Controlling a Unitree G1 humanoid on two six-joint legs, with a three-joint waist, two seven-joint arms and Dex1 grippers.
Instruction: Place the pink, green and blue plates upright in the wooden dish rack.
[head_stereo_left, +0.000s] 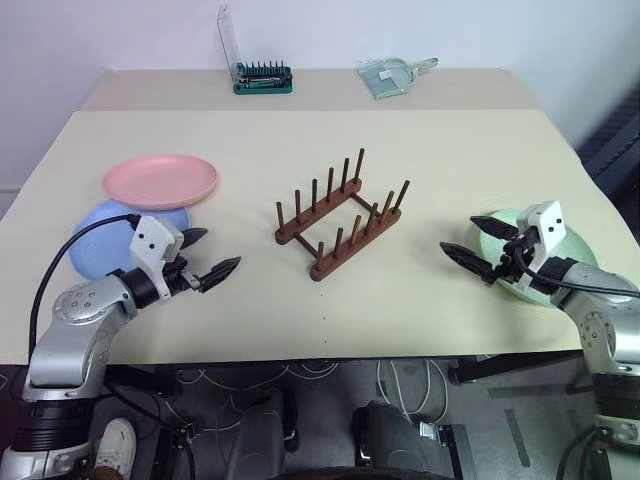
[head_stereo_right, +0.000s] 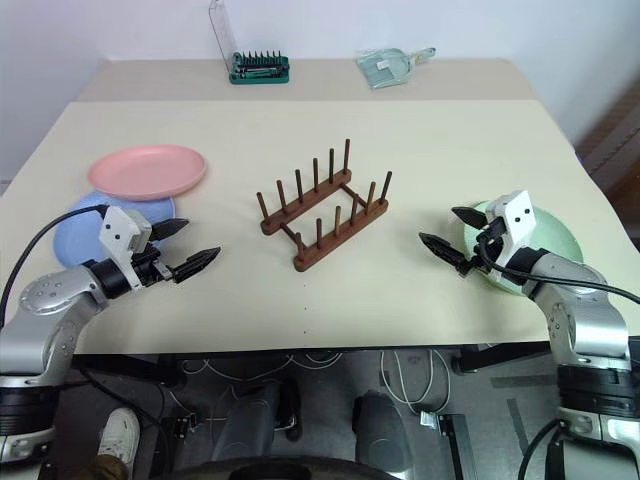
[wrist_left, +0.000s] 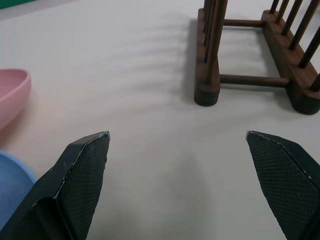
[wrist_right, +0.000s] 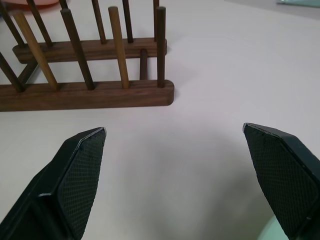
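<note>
The wooden dish rack (head_stereo_left: 340, 215) sits in the middle of the table (head_stereo_left: 300, 120), turned a little slantwise, and its pegs hold nothing. The pink plate (head_stereo_left: 160, 180) lies flat near the left edge of the table, and its near rim rests on top of the blue plate (head_stereo_left: 100, 240), which lies flat closer to the front left corner. The green plate (head_stereo_right: 545, 235) lies flat near the right edge (part of it is hidden under the arm). The left gripper (head_stereo_left: 212, 254) hangs just above the table beside the blue plate, pointing toward the rack, with its two black fingers spread wide and nothing between them. The right gripper (head_stereo_left: 478, 243) hangs at the inner rim of the green plate, also pointing toward the rack, its fingers spread wide and holding nothing. At the back edge of the table stand a green case of screwdriver bits (head_stereo_left: 262, 76) with its clear lid up and, to the right of it, a small clear packet (head_stereo_left: 392, 76).
</note>
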